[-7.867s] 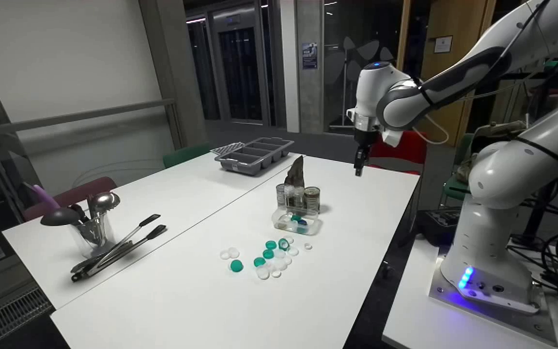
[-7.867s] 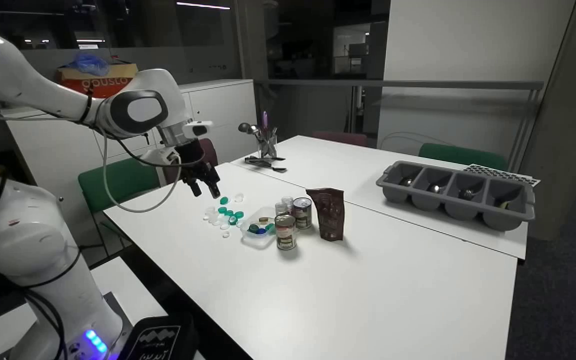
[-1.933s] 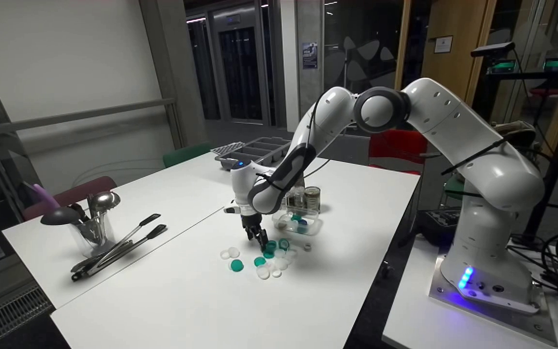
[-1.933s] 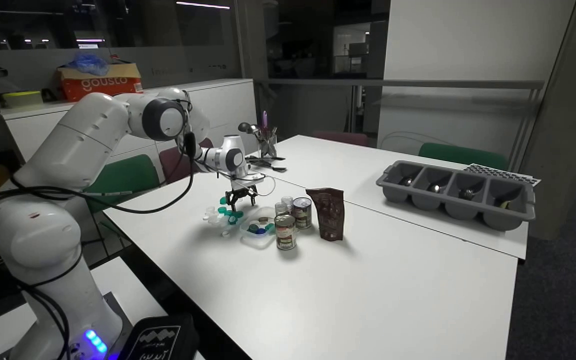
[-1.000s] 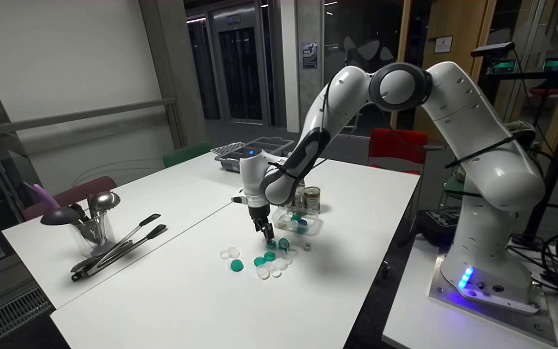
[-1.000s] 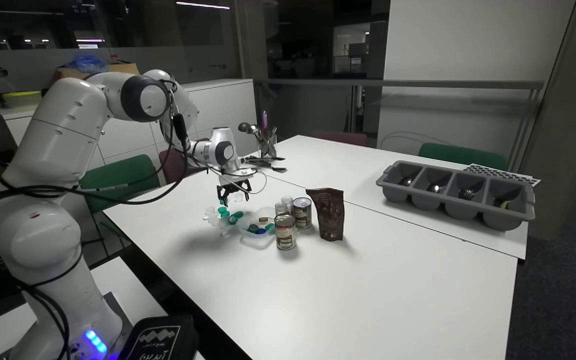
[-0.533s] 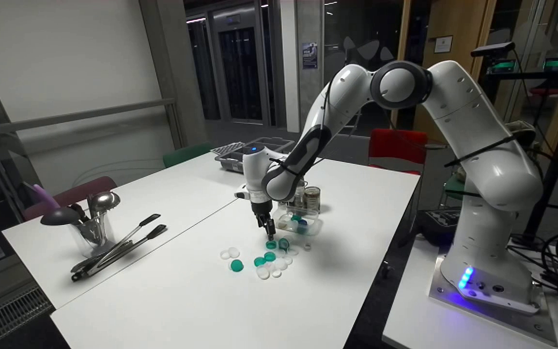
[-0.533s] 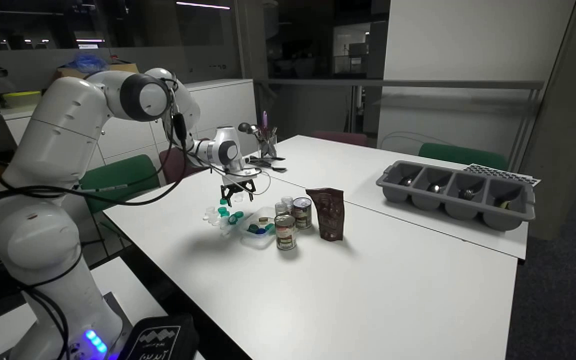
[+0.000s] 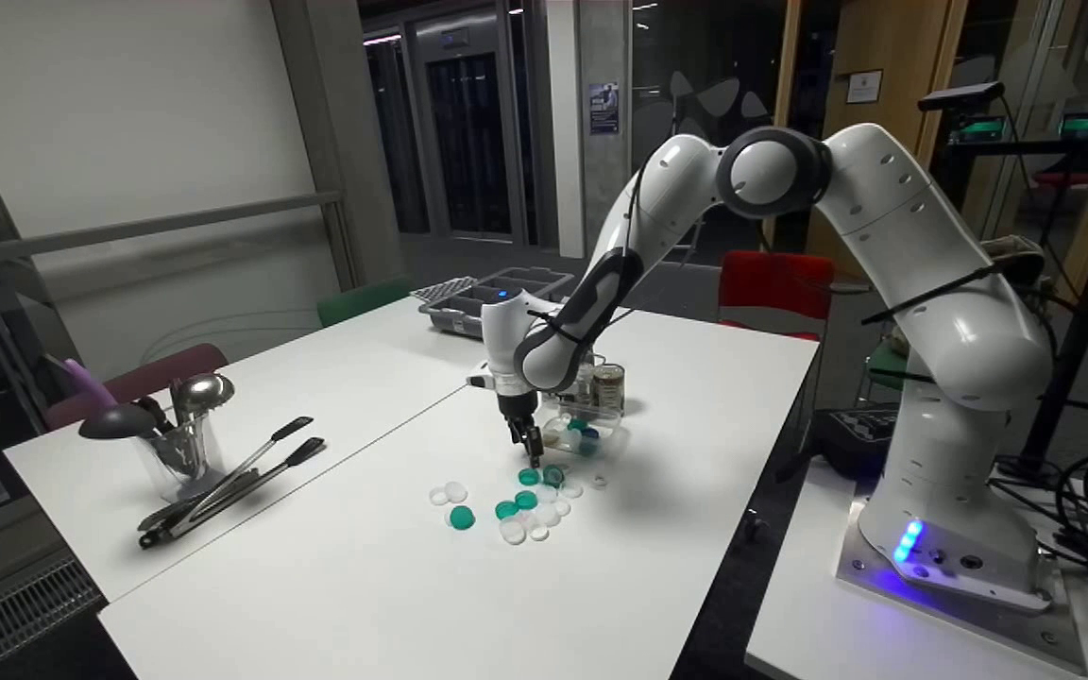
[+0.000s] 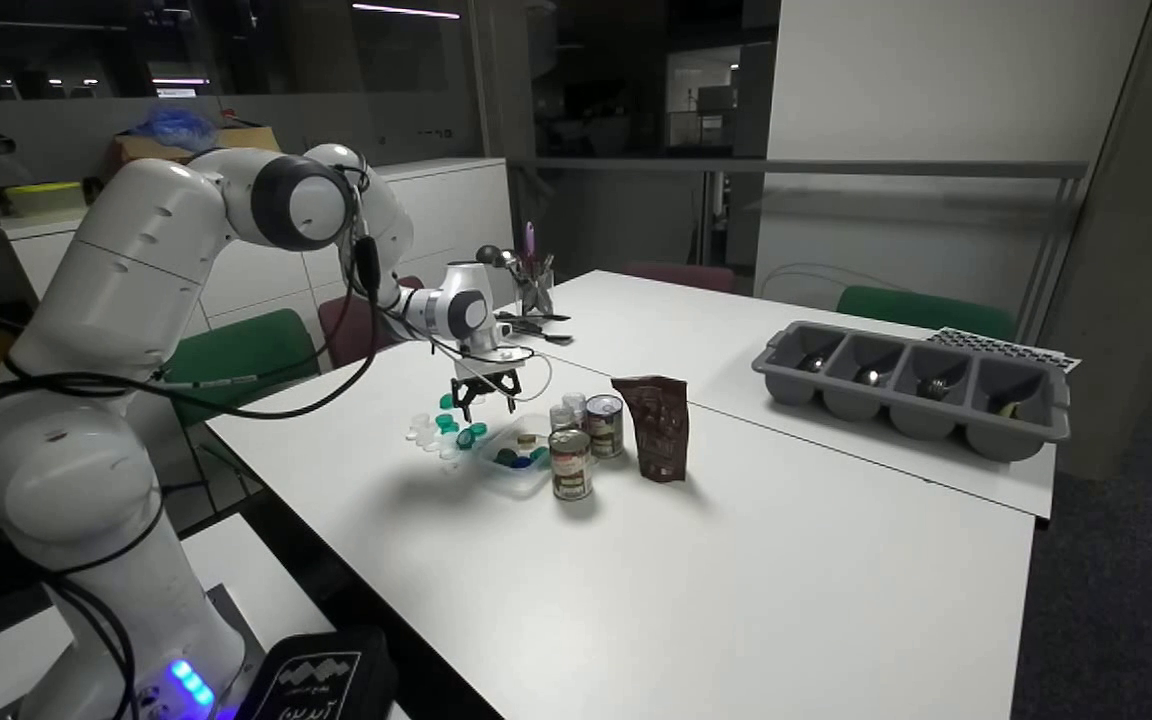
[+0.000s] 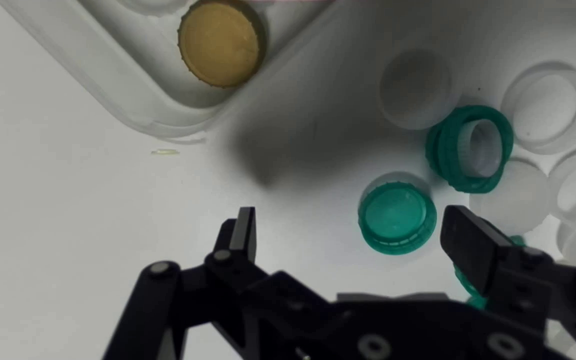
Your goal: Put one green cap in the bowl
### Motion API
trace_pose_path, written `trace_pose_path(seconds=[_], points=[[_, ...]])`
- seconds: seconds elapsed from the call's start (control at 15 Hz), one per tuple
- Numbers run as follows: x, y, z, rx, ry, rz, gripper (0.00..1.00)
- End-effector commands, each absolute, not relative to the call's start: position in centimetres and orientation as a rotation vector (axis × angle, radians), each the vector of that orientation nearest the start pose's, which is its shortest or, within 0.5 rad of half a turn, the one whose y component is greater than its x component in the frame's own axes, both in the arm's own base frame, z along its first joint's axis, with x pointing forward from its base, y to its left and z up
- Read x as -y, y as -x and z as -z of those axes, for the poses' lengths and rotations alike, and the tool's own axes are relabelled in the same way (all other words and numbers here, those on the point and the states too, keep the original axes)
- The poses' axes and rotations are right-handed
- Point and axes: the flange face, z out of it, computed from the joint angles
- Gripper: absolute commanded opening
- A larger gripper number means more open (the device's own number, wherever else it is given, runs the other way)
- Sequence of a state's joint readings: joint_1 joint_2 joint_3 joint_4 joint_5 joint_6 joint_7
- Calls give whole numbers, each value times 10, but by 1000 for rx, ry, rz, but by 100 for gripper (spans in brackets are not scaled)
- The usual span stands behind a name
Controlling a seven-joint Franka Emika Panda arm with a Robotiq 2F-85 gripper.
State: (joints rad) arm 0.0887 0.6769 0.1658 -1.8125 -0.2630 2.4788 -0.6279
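Several green caps lie among clear and white caps on the table. One green cap (image 11: pixel 395 215) lies open side up below my gripper (image 11: pixel 350 216), nearer the right finger (image 11: pixel 473 245). It also shows in an exterior view (image 9: pixel 528 477). My gripper is open and empty, pointing down just above the table, in both exterior views (image 9: pixel 534 461) (image 10: pixel 489 410). A green cap with a white ring (image 11: pixel 478 150) lies beyond the right finger. The bowl is a clear plastic container (image 11: pixel 108 75) holding several caps, at upper left in the wrist view and beside the gripper in an exterior view (image 10: pixel 518 484).
Cans (image 10: pixel 571 465), small clear jars and a brown pouch (image 10: pixel 658 430) stand right behind the container. A grey cutlery tray (image 10: pixel 911 390) is on the far table. Tongs (image 9: pixel 232 486) and a cup of utensils (image 9: pixel 180 453) stand at the table's other end.
My arm has swung from the table's side to over the caps. After lifting slightly about a second ago, the open gripper has shifted a little toward the container.
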Motion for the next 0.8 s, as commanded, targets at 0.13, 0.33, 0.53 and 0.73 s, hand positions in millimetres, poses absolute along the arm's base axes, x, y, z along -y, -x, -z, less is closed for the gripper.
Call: trace_pose_path(seconds=[0.13, 0.33, 0.53, 0.73], points=[[-169, -649, -157, 1648, 2688, 37, 100], [-168, -656, -151, 1665, 2675, 49, 71], [-163, -660, -148, 1672, 2671, 57, 56], [-159, -664, -150, 1672, 2676, 70, 31]])
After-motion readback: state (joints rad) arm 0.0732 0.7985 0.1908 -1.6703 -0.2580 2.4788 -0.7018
